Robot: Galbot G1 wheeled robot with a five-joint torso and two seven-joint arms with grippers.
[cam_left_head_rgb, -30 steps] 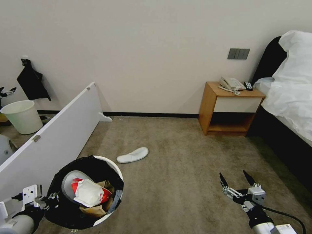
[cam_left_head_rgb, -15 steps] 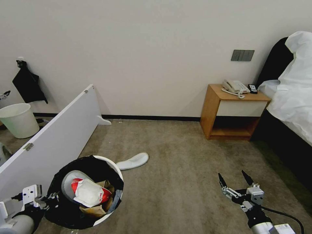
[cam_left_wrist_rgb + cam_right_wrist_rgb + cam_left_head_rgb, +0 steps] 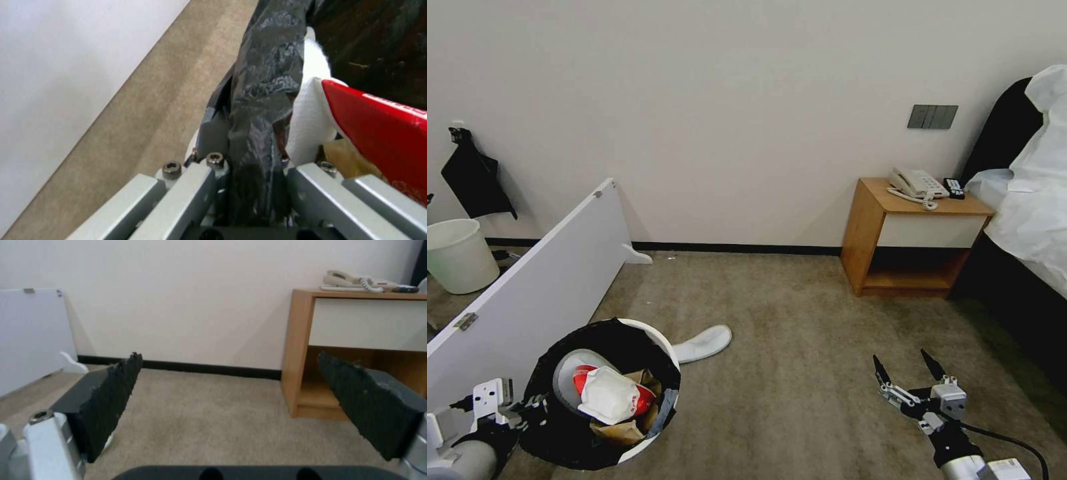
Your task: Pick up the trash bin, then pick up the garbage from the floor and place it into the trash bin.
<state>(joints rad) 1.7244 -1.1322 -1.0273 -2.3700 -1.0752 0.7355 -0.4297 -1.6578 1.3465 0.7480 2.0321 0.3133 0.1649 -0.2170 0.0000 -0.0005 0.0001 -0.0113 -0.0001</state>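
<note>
One trash bin (image 3: 657, 347) in play: round, white, black bag folded over the rim, held up at lower left of my head view. Inside it I see a red-white wrapper (image 3: 610, 397) on top, brown paper (image 3: 627, 427) beneath, and a flat white slipper (image 3: 570, 367) against the bag wall. The left gripper (image 3: 530, 408) sits at the bin's left rim. In the left wrist view its jaws are closed on the bag-covered rim (image 3: 256, 133), one finger (image 3: 213, 133) outside the wall, the other inside next to the wrapper.

A second white slipper (image 3: 702, 343) lies on the carpet (image 3: 800, 320), just beyond the bin; the rim hides its near end. I cannot tell whether bin and slipper touch.

The right gripper (image 3: 908, 375) hangs low at lower right, over bare carpet, well apart from the slipper. Its jaws stand wide open, holding nothing; the right wrist view shows both black pads (image 3: 111, 396) with carpet between them.

Surroundings: a white board (image 3: 540, 293) leans on its long edge left of the bin. Behind it stands a plain unlined white bucket (image 3: 457, 257) near the wall. A wooden nightstand (image 3: 914, 240) with a telephone (image 3: 917, 183) sits against the far wall, the bed (image 3: 1034, 220) beside it at far right.
</note>
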